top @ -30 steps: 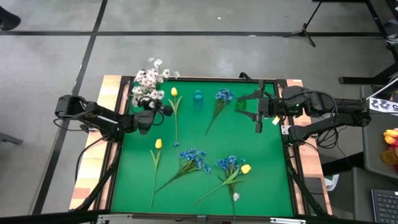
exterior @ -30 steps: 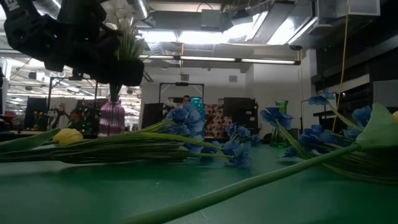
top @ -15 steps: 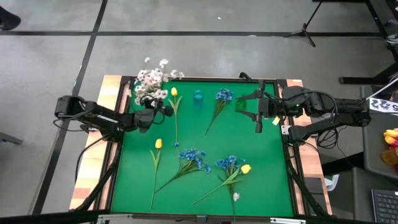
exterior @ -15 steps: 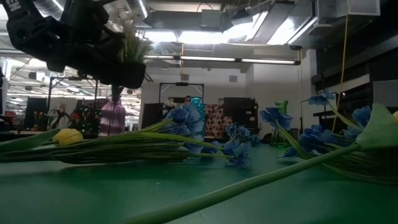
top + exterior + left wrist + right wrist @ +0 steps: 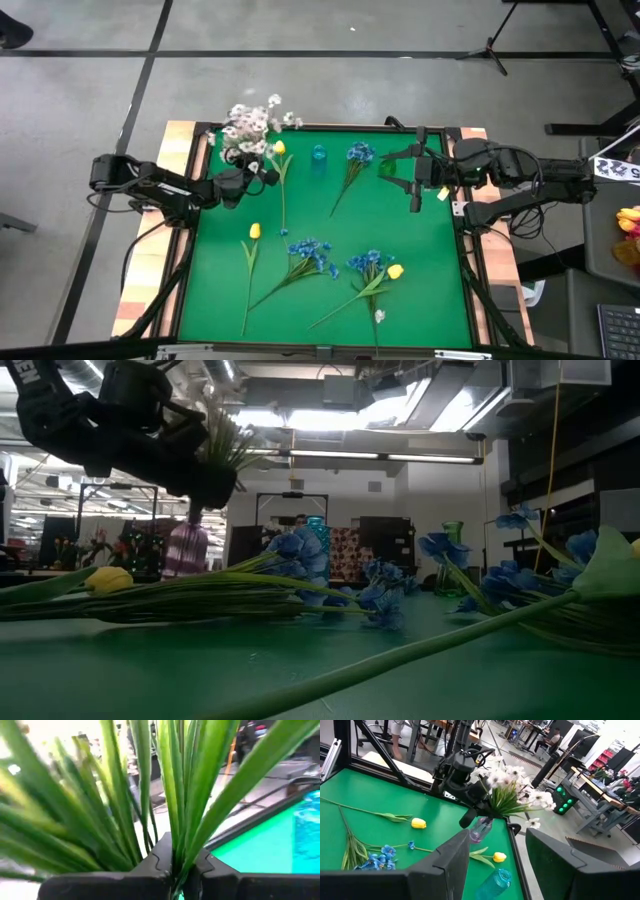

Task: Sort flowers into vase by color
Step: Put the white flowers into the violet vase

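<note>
One white spray (image 5: 250,125) (left fingers (image 5: 165,855) clamped on stalks) tilted farther outward; right fingers (image 5: 451,856) apart.

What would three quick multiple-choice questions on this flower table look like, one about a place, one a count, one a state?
1. Where is the white spray?
A. Lying mid-table
B. In the left hand, at the far left corner
C. In the blue vase

2. How many yellow buds lie on the mat?
A. One
B. Three
C. Five

3. How is the right hand?
A. Open and empty
B. Shut on the white spray
C. Shut on a yellow bud

Answers:
1 B, since the left wrist view shows the fingers pinching its green stalks.
2 B, since the high view shows three, one of them among blue blooms.
3 A, since its fingers stand apart with nothing between them.
</note>
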Motion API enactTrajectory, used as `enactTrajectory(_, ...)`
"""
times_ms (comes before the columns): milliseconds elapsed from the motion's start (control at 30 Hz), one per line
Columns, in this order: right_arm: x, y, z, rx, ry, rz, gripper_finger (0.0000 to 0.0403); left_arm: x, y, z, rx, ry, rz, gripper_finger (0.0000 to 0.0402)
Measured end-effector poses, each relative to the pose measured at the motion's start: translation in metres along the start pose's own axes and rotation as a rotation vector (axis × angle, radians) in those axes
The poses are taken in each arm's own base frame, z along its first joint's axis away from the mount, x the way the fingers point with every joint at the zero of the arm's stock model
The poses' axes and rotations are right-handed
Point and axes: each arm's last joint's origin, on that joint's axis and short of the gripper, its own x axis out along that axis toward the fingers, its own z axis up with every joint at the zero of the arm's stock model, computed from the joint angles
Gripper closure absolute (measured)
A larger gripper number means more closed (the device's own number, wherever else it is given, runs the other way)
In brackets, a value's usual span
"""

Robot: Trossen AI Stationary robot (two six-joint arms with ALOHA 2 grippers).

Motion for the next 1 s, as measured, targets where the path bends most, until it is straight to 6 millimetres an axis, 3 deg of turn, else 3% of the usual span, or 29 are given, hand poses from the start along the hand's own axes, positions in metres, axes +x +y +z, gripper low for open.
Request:
enactTrajectory(433,0.0,0.001,-0.002,-0.003,0.025,0.01,0.021,-0.004,-0.002,-0.008,-0.155,0.052,0.039,0.0383)
enactTrajectory(767,0.0,0.001,-0.003,-0.004,0.032,0.014,0.021,-0.005,-0.003,-0.014,-0.14,0.094,0.047,0.0392)
enactTrajectory(1000,-0.003,0.001,-0.003,-0.004,0.032,0.014,0.021,-0.001,-0.001,-0.007,-0.009,0.04,0.015,0.0391)
